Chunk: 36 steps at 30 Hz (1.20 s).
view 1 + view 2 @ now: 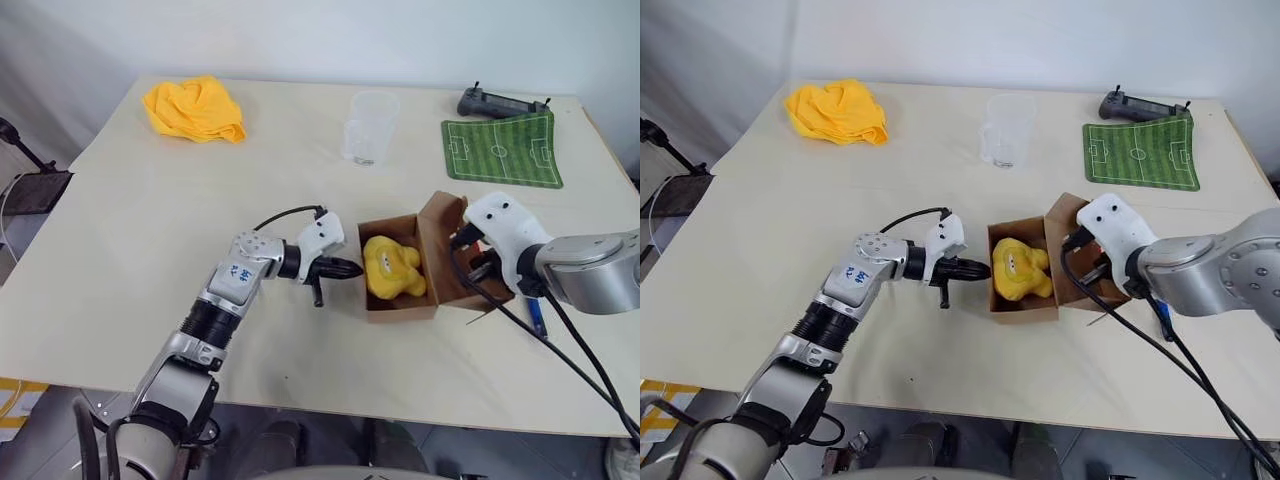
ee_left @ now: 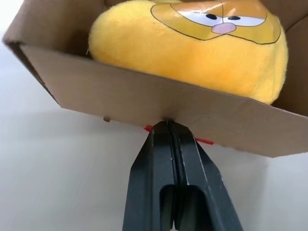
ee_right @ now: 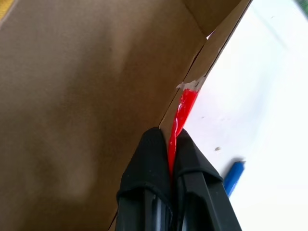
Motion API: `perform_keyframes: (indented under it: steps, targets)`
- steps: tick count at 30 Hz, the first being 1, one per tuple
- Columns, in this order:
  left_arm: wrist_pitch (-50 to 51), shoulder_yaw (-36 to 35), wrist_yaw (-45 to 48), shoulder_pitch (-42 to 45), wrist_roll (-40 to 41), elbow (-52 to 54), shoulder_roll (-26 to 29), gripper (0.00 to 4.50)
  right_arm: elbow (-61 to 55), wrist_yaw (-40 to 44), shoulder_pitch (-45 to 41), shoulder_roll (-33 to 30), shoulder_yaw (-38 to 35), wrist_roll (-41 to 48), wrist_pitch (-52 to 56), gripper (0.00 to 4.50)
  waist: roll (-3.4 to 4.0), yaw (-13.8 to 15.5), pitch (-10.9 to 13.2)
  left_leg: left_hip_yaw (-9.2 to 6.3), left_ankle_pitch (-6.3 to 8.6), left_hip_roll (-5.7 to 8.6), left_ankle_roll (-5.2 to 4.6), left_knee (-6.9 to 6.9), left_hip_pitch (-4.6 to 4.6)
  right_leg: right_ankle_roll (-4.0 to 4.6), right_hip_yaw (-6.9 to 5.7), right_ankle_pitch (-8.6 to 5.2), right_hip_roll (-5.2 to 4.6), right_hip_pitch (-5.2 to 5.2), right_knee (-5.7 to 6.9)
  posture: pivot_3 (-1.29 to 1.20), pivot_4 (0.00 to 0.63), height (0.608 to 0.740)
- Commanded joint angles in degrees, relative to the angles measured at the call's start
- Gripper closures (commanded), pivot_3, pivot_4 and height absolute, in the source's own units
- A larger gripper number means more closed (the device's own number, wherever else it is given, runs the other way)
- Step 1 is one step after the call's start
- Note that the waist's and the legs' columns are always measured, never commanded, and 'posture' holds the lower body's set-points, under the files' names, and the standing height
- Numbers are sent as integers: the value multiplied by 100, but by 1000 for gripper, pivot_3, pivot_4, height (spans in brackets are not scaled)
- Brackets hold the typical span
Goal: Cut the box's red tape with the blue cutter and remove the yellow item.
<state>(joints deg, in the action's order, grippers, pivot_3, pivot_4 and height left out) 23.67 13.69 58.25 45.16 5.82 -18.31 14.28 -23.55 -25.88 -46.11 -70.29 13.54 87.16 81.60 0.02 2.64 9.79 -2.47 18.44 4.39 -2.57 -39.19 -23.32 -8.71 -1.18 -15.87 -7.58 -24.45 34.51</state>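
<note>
The brown box (image 1: 400, 305) lies open on the table with its lid flap (image 1: 440, 250) standing up on the right side. Inside it rests the yellow item (image 1: 392, 268), a plush with a cartoon face (image 2: 211, 29). My left gripper (image 2: 168, 126) is shut, and its tips touch the outside of the box's left wall. My right gripper (image 3: 169, 139) is shut on the red tape (image 3: 185, 108) at the edge of the lid flap. The blue cutter (image 1: 537, 318) lies on the table under my right arm.
A crumpled yellow cloth (image 1: 195, 108) lies at the far left of the table. A clear plastic cup (image 1: 370, 128) stands behind the box. At the far right are a green football-pitch mat (image 1: 503, 150) and a black controller (image 1: 500, 103).
</note>
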Motion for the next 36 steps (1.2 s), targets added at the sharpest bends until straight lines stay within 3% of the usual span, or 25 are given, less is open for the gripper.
perform_keyframes:
  steps: [1,4,12,13,14,23,26,31,34,36]
  targets:
    - [140,-153,4,130,333,392,-107,3629,-231,283,83,156,-482,-190,-130,4271,0,0,0,0,0,0,0,0,0,0,0,0,0,-1,2,0,150,740]
    - [164,-174,21,81,341,438,-70,2714,-167,426,172,207,-840,-206,-134,3461,0,0,0,3,0,1,0,0,0,0,1,0,-2,-1,4,0,150,740]
    - [84,-274,93,55,409,454,164,274,64,1066,827,76,-1961,-365,-228,689,0,13,0,4,0,4,0,-1,0,0,0,0,-3,-2,11,0,150,740]
    - [82,-279,108,48,427,463,197,0,122,1121,906,82,-2089,-399,-243,283,0,12,0,4,0,2,0,-1,1,0,0,0,-2,-2,12,0,150,740]
    - [82,-282,119,41,443,472,222,0,152,1165,965,88,-2179,-425,-250,9,0,8,0,5,0,2,0,-1,1,0,0,0,-2,-2,12,0,150,740]
    - [-111,-369,154,-27,407,371,590,0,283,1776,1637,300,-3464,-479,-645,9,0,2,0,9,0,2,0,-2,2,0,2,0,-2,-3,18,0,150,740]
    - [-628,-665,489,-108,602,215,930,0,-266,3036,2213,370,-4209,-1342,-1546,9,0,4,0,8,0,2,0,-2,2,0,0,0,1,-5,22,0,150,740]
    - [-1424,-1153,1187,-462,768,-110,1884,0,-934,5324,3614,1388,-5498,-2215,-3288,9,-2,-34,1,14,0,0,1,1,8,-1,-1,0,7,-5,27,0,150,740]
    - [-1572,-1604,1335,-930,1052,-86,2330,0,-996,7164,4690,1622,-5467,-3309,-4669,9,-1,-91,1,18,1,4,-1,0,16,-1,1,0,5,-4,46,0,150,740]
    - [-1811,-1815,1381,-1326,1044,-90,2610,0,-873,7962,5085,1709,-5345,-3715,-5293,9,-1,-116,1,20,0,11,-7,-4,19,-1,7,0,0,-1,48,0,150,740]
